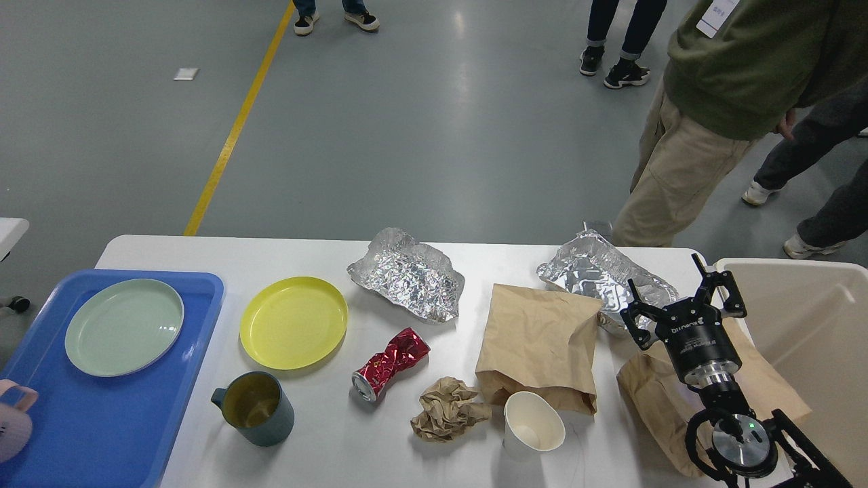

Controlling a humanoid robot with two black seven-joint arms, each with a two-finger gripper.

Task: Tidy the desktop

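The white desktop [203,254] holds a yellow plate [293,322], a dark teal mug [254,409], a crushed red can [391,363], crumpled brown paper [447,409], a white paper cup [534,423], two brown paper bags [539,346] [651,400] and two crumpled foil trays [407,274] [600,271]. My right gripper [680,299] is open and empty, above the right bag and next to the right foil tray. My left gripper is out of view.
A blue tray [102,420] at the left holds a pale green plate [124,327] and a pink mug [12,420] cut off by the frame's edge. A beige bin [814,339] stands at the right. People stand beyond the far right edge.
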